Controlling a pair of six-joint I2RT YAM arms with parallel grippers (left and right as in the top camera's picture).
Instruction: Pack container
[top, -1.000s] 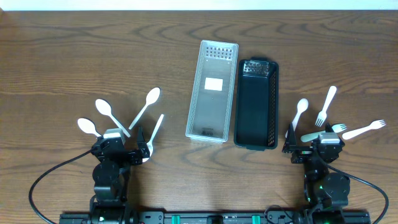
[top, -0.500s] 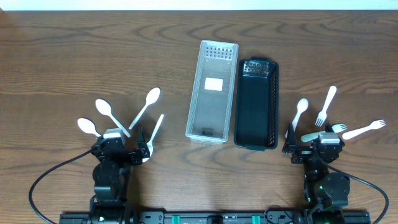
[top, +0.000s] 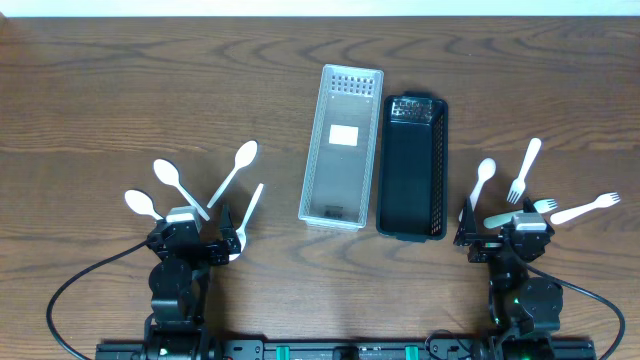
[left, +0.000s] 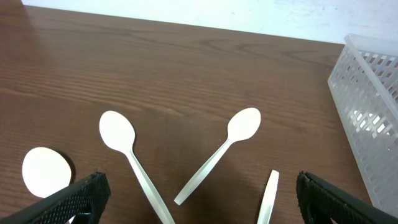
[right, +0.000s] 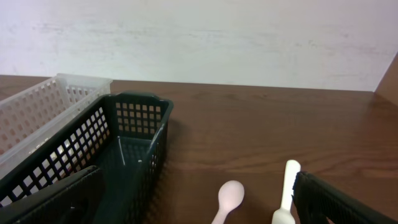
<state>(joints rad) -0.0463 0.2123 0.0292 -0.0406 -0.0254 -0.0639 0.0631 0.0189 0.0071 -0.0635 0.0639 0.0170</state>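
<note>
A clear plastic basket (top: 342, 145) and a black basket (top: 412, 165) stand side by side at the table's centre, both empty. Several white plastic spoons (top: 233, 170) lie fanned out at the left, just ahead of my left gripper (top: 190, 235), which is open and empty. In the left wrist view the spoons (left: 244, 123) lie between and beyond the open fingers (left: 199, 202). A white spoon (top: 485, 175) and forks (top: 522, 170) lie at the right, ahead of my right gripper (top: 505, 235), open and empty. The right wrist view shows the spoon (right: 230, 194) between its fingers (right: 199, 202), with the black basket (right: 124, 143) to its left.
The clear basket's corner (left: 367, 93) shows at the right of the left wrist view. Another fork (top: 585, 208) lies at the far right, near the table edge. A pale wall rises behind the table in the right wrist view.
</note>
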